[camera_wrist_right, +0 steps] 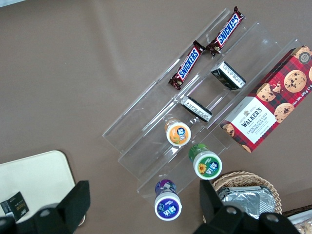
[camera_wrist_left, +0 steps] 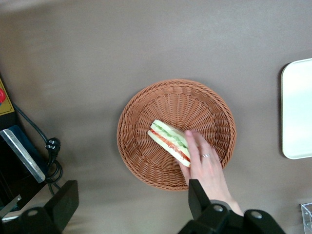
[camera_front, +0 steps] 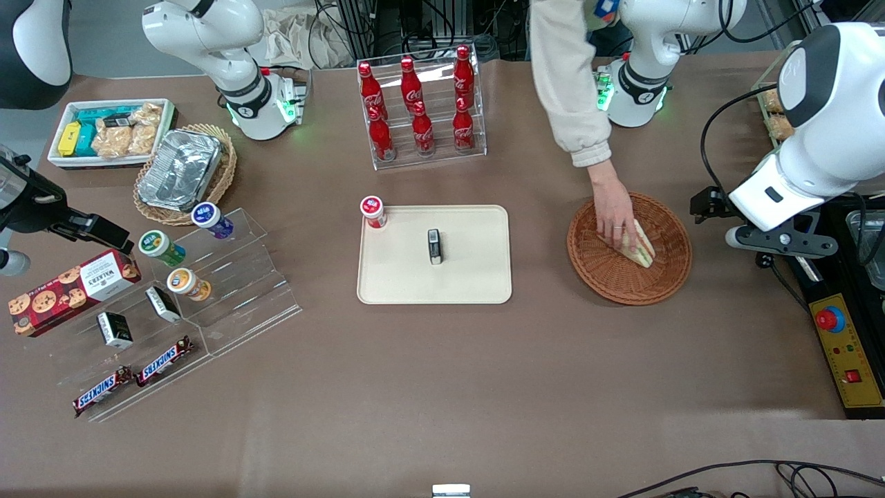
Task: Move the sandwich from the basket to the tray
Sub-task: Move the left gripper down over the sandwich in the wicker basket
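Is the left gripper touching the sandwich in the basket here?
Apart. The left wrist view shows the open gripper well above the basket, with only a person's hand resting on the sandwich.

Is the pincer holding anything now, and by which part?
Nothing. The open pincer hovers above the basket; a person's hand rests on the sandwich.

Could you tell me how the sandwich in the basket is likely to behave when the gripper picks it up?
The sandwich shows soft pale bread over stacked filling, so it will probably squash under a firm pinch. Its layers look loose and might slide apart. It lies on its side in the basket under a person's hand. The gripper hovers above, open.
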